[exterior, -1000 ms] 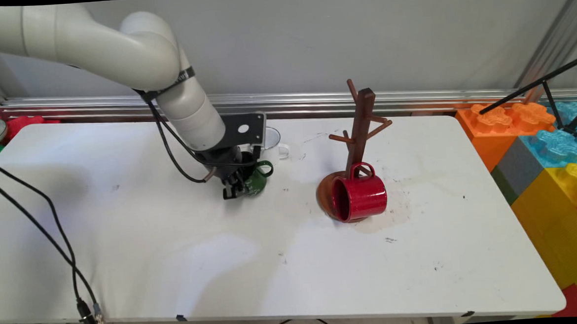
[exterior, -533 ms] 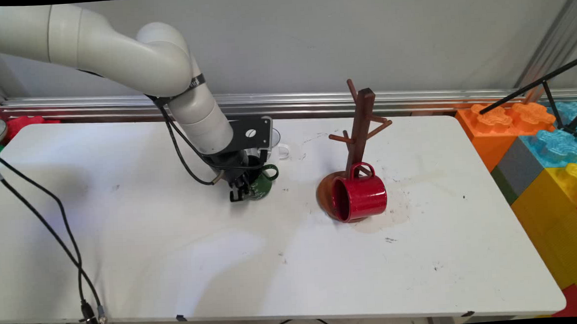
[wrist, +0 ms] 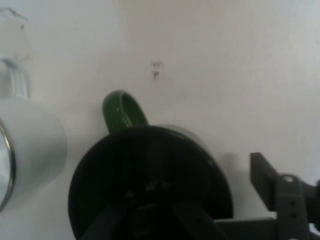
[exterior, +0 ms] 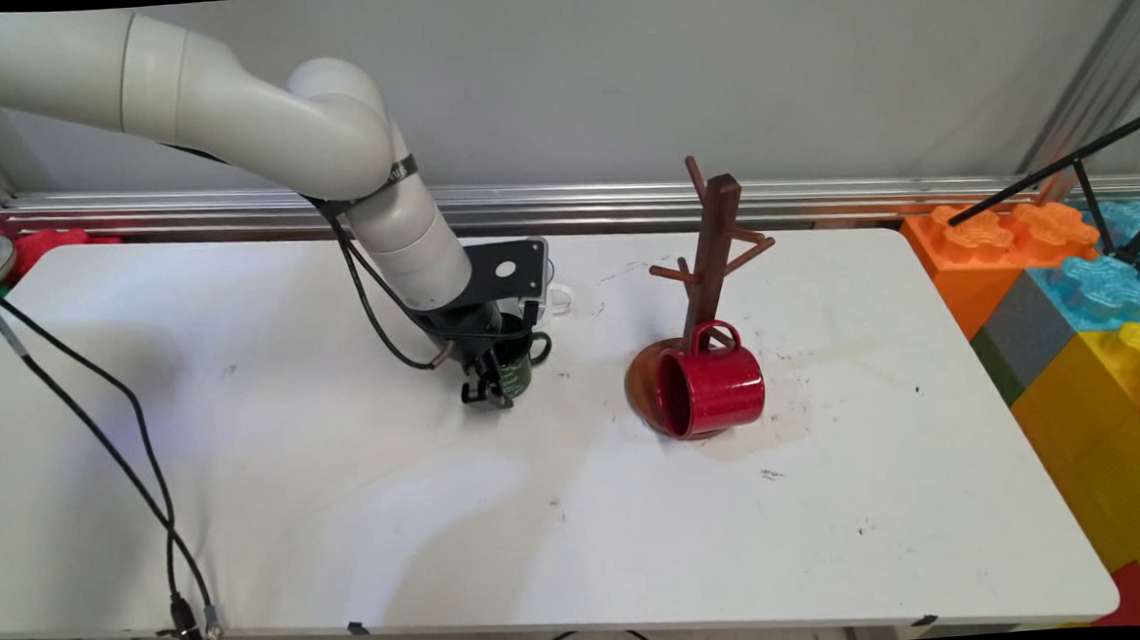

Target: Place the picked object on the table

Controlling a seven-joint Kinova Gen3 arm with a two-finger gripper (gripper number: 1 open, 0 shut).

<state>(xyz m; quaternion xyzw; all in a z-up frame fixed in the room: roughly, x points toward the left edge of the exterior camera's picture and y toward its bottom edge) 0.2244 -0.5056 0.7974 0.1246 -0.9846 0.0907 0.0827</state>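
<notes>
My gripper (exterior: 492, 387) is shut on the wall of a green mug (exterior: 521, 362) at the table's middle back. One finger is inside the mug and the other outside it. In the hand view the green mug (wrist: 150, 175) fills the lower middle, dark inside, with its handle pointing up. The outer finger (wrist: 267, 182) shows at the right. Whether the mug rests on the table or hangs just above it, I cannot tell. A white mug (exterior: 556, 296) stands just behind it, partly hidden by the hand. That white mug (wrist: 30, 142) lies at the hand view's left edge.
A brown wooden mug tree (exterior: 713, 249) stands right of centre. A red mug (exterior: 712, 391) lies on its side against the tree's base, mouth to the left. Big coloured blocks (exterior: 1082, 313) line the table's right edge. Black cables (exterior: 119, 461) hang at the left.
The gripper has carried the green mug a little to the right and toward the near side. The red mug and the mug tree have stayed put.
</notes>
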